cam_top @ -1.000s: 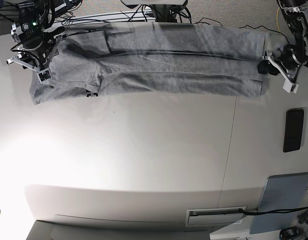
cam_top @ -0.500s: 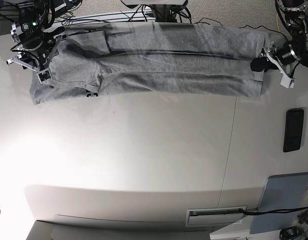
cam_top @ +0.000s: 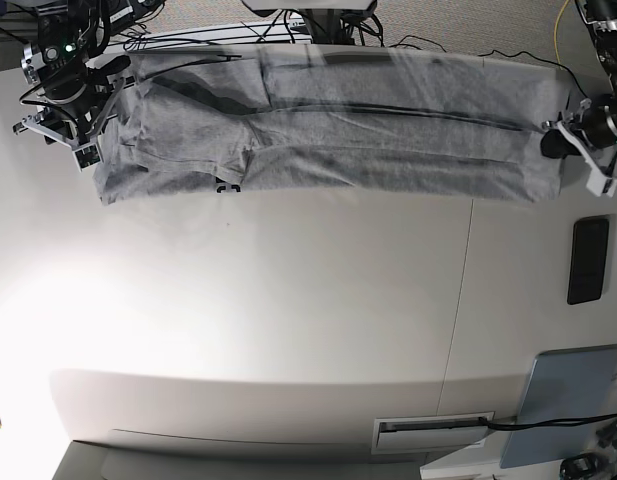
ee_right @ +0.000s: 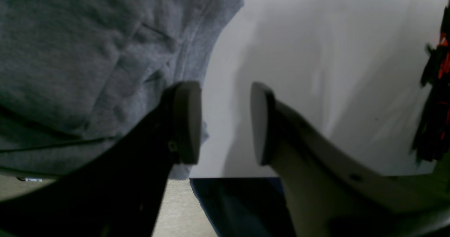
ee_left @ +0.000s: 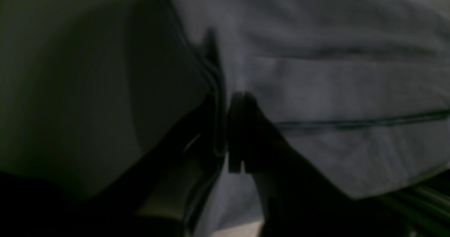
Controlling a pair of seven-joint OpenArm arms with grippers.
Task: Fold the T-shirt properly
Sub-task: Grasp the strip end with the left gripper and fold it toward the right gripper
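Observation:
The grey T-shirt (cam_top: 368,140) lies stretched in a long folded band along the table's far edge. A bit of black lettering (cam_top: 226,186) peeks out at its near edge. My left gripper (cam_top: 553,143) is at the band's right end. In the left wrist view it (ee_left: 225,128) is shut, pinching the T-shirt's (ee_left: 334,89) edge between its fingers. My right gripper (cam_top: 85,148) is at the band's left end. In the right wrist view it (ee_right: 223,122) is open and empty, with one finger (ee_right: 186,121) against the T-shirt's (ee_right: 70,54) edge and the other over bare table.
A black phone (cam_top: 588,260) lies on the white table (cam_top: 288,300) at the right. A grey-blue pad (cam_top: 568,400) sits at the near right corner, beside a slotted plate (cam_top: 433,432). Cables (cam_top: 318,30) run behind the far edge.
My left gripper has shut on the shirt's right end and pulled it rightward. The whole shirt has slid to the right and stretched. My right gripper has stayed in place, open.

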